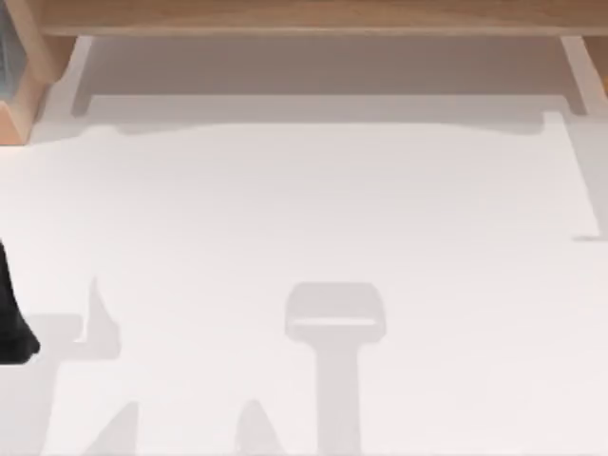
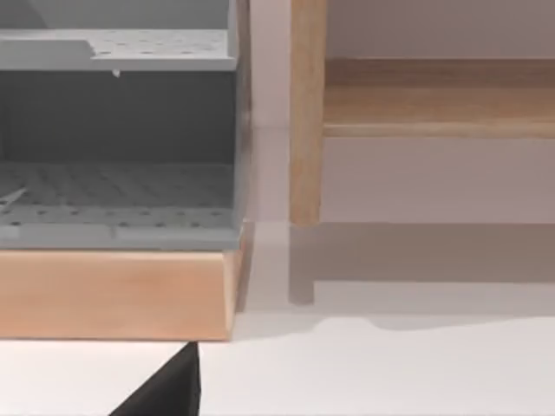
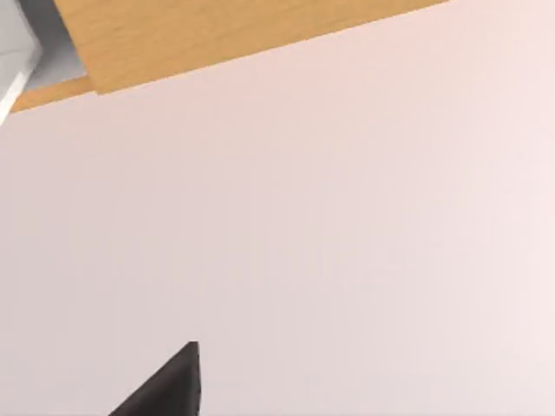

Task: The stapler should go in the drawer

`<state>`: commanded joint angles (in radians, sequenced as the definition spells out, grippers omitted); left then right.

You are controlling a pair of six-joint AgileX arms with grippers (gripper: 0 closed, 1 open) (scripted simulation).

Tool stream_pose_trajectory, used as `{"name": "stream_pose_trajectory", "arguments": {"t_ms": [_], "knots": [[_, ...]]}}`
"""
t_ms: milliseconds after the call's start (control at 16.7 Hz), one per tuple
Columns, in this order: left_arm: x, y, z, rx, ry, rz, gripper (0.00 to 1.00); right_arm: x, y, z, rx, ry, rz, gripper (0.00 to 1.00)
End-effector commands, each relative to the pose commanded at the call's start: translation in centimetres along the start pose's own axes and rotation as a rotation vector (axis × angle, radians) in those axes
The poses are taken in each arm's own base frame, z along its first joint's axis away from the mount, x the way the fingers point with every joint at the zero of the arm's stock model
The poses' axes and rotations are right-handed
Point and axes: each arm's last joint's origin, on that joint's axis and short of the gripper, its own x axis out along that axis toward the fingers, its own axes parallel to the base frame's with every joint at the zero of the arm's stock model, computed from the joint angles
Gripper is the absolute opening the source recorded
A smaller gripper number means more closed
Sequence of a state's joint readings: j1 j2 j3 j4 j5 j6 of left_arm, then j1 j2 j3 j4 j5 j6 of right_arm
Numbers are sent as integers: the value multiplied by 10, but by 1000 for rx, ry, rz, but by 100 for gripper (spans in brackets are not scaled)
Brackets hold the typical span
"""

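The stapler is out of view. The drawer [image 2: 113,290] is shut: a light wooden front with open grey perforated shelves above it. Its corner sits at the table's far left [image 1: 17,104]. In the left wrist view a dark part of my left gripper [image 2: 165,394] sits just in front of the drawer's wooden front, near its corner. My left arm [image 1: 13,318] is a black shape at the left edge of the table. In the right wrist view a dark part of my right gripper [image 3: 165,386] hangs over bare white table, with a wooden panel [image 3: 217,35] farther off.
A light wooden frame [image 1: 304,17] runs along the back of the white table [image 1: 313,199], and one of its upright posts [image 2: 307,113] stands right beside the drawer. Grey shadows of the arms fall on the table's near half.
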<state>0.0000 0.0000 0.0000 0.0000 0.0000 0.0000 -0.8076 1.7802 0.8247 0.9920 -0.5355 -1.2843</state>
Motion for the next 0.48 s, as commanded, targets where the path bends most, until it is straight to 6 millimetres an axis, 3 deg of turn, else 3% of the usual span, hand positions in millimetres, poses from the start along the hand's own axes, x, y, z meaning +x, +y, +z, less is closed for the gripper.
{"name": "stream_pose_trajectory", "arguments": {"t_ms": [240,480], "knots": [[0,0,0,0,0,0,100,-41,41,-2,-167,-43,-39,100],[0,0,0,0,0,0,100,-56,88,16,-238,-152,6,100]]}}
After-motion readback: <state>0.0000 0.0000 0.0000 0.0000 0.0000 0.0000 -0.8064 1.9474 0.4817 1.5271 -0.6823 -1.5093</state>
